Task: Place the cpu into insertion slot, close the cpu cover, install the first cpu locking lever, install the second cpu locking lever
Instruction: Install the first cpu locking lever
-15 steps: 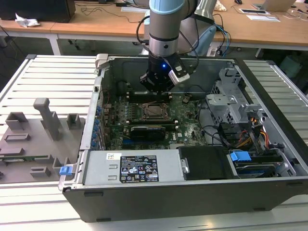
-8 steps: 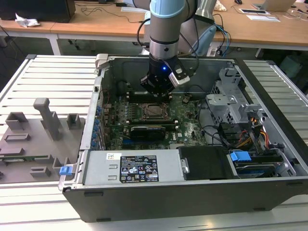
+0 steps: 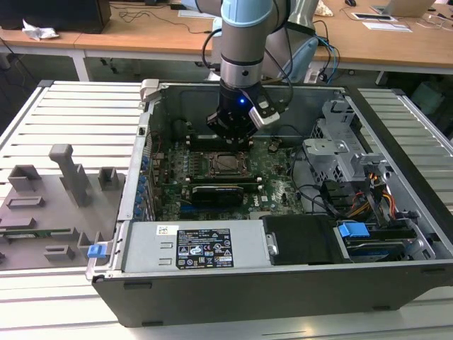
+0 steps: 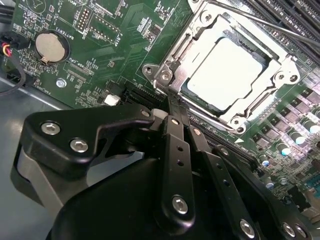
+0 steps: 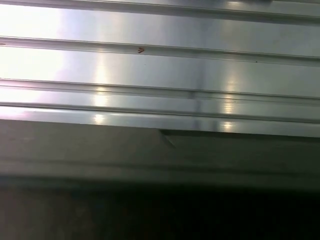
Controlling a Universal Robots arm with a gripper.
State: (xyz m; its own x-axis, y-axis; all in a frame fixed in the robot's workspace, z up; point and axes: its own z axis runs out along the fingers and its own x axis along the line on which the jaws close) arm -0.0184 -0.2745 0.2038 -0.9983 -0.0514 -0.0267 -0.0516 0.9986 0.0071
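Jaws look clenched together on the gripper [image 4: 172, 117], holding nothing, just beside the insertion slot [image 4: 172, 82] corner. The cpu [image 4: 225, 70] sits seated under the closed cpu cover [image 4: 280, 75]. Pressing askew could slip onto the motherboard [image 4: 100, 45].

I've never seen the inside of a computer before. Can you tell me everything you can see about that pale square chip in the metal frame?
The cpu is a flat square chip with a pale silver-grey, matte metal top. It lies flat in the insertion slot on the green circuit board. The silver cpu cover is down around it, its square cutout leaving the chip's top bare. The black gripper hangs close beside the socket's corner, not touching the chip. In the exterior view the chip sits below the arm.
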